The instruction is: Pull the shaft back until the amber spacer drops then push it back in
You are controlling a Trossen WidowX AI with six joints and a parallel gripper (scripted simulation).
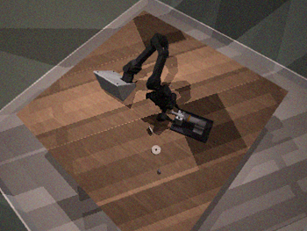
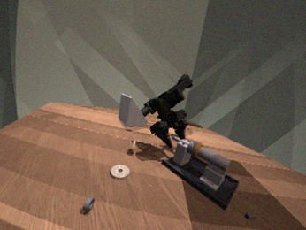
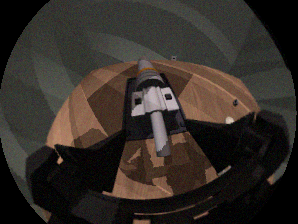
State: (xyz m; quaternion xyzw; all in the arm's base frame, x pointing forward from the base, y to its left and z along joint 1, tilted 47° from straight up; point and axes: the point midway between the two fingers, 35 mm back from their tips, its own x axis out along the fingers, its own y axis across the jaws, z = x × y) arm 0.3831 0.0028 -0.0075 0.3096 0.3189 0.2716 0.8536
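Note:
The grey shaft sticks out through a pale support block toward my gripper. The amber spacer is around the shaft line, against the big grey housing. Grey spacers sit between it and the support block. All rest on a dark base. My gripper is open and empty, one finger on each side of the shaft's free end, with a gap on both sides in the wrist view.
A pale disc with a hole lies left of the base. A small grey ring and a thin pale piece are nearby. A small dark piece lies right of the base. A grey wedge-shaped block is beside the arm.

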